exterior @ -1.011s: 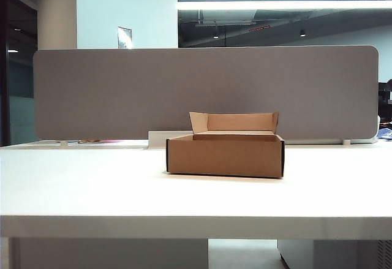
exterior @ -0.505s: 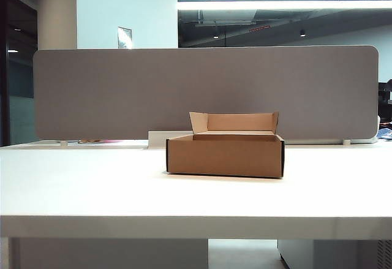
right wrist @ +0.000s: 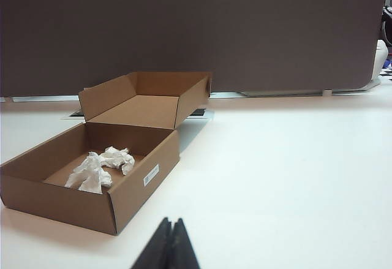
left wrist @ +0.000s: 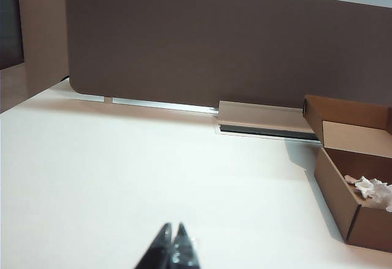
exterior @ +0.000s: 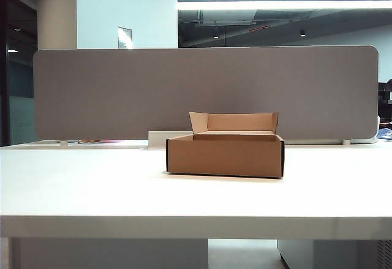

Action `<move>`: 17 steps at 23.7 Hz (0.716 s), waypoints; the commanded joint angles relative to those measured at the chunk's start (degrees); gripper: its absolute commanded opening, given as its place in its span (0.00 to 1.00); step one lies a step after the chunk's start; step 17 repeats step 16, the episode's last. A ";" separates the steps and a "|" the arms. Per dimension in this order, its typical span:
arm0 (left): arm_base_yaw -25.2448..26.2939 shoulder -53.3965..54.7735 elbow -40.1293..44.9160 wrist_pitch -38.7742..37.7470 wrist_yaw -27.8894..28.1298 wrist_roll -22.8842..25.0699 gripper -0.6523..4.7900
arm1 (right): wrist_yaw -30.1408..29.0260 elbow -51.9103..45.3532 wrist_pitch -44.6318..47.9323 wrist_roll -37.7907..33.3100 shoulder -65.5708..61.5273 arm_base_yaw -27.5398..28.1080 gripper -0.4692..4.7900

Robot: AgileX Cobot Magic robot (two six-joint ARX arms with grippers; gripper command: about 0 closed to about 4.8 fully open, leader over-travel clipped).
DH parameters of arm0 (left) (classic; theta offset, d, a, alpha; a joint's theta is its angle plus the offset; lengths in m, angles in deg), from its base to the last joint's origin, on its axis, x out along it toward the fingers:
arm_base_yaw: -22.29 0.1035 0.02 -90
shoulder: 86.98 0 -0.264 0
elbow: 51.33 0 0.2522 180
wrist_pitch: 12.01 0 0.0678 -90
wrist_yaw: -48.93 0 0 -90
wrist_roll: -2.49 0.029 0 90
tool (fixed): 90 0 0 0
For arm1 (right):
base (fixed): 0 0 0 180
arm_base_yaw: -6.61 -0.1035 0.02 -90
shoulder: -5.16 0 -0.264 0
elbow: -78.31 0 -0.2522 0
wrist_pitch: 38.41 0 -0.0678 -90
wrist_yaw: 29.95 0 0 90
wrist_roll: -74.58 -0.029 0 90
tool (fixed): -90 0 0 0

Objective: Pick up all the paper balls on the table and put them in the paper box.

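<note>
The brown paper box stands open in the middle of the white table, lid flaps upright at its far side. Crumpled white paper balls lie inside the paper box; the left wrist view catches them at the box's near corner. My left gripper is shut and empty, held over bare table well away from the box. My right gripper is shut and empty, held high over the table's near side, away from the box. Neither arm shows in the exterior view.
A grey fabric divider panel runs along the table's far edge. A low white cable tray lies at its foot behind the box. The table's thick front edge faces the exterior camera.
</note>
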 commanded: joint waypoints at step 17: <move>-0.02 0.07 -0.17 0.72 -0.04 0.02 0.11 | 0.15 -0.33 0.61 -0.24 0.11 1.36 0.09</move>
